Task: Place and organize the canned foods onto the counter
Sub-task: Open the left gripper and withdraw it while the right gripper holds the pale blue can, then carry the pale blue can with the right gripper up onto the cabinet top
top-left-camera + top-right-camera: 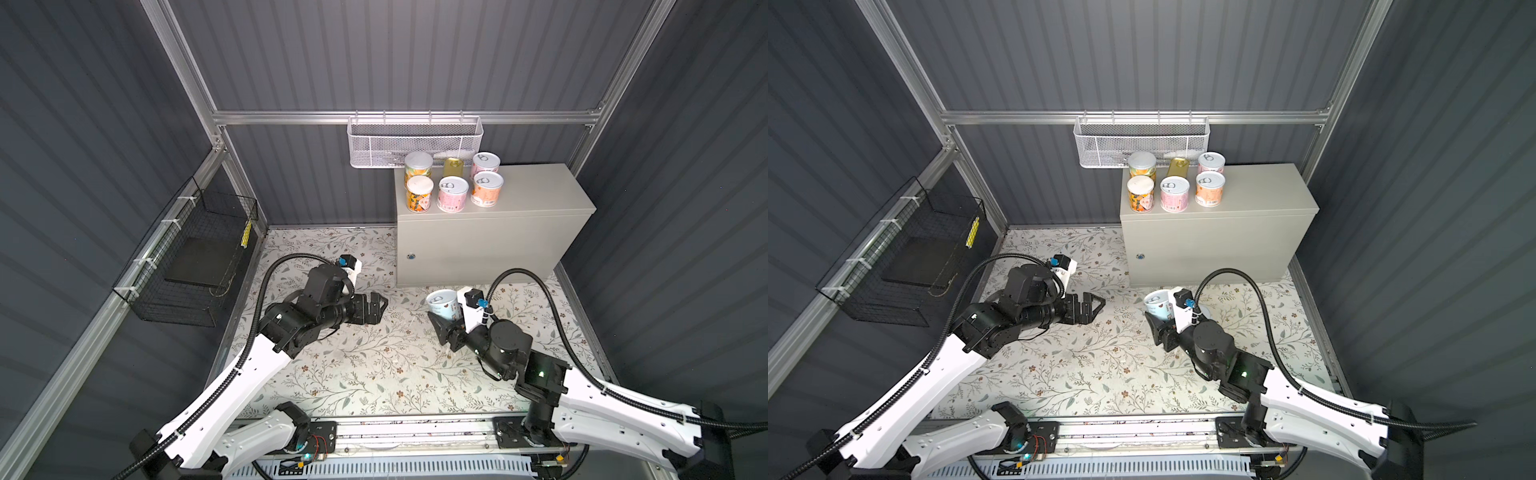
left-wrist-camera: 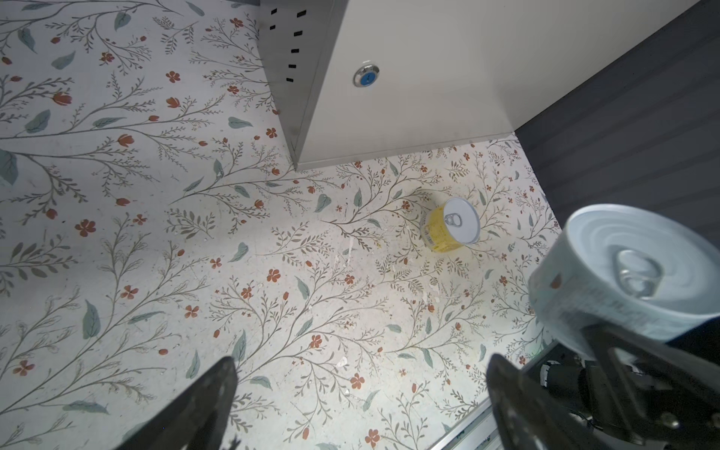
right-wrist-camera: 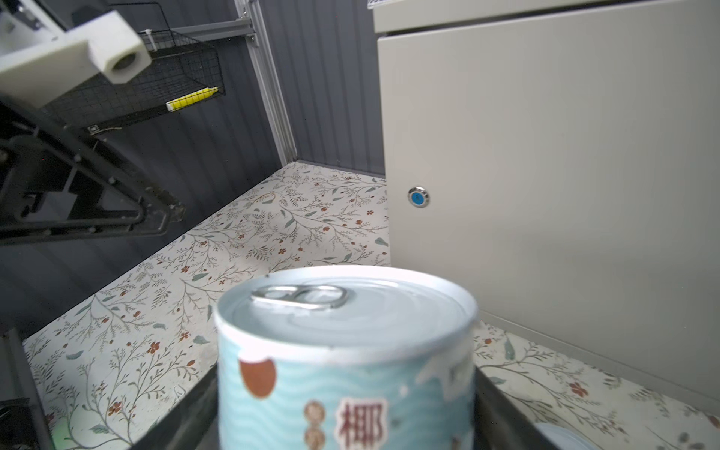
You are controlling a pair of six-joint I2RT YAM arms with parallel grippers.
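Nearest the base rail, the left gripper hung over the floral mat with its jaws wide apart and nothing between them. Across from it the right gripper was closed on the sides of a blue-grey can, which sat upright in the jaws with its pull tab on top and appeared to be lifted clear of the mat.

Just beyond that, a yellow can stood on the mat near the front of the grey cabinet. In both top views the right wrist largely hid it, so a sweep of that arm could easily knock it over or roll it away.

Further back, the cabinet's flat surface carried six items bunched at its left end in two rows: two orange cans, a gold tin, a pink can and two pale pink-orange cans. The right half lay bare.

The likely trouble was height and crowding. A lift too low would strike the cabinet's front edge and jar the smooth can loose. Setting it down too near the front row could topple a neighbour off the edge. A white mesh basket hung just behind the back row, leaving little room there.
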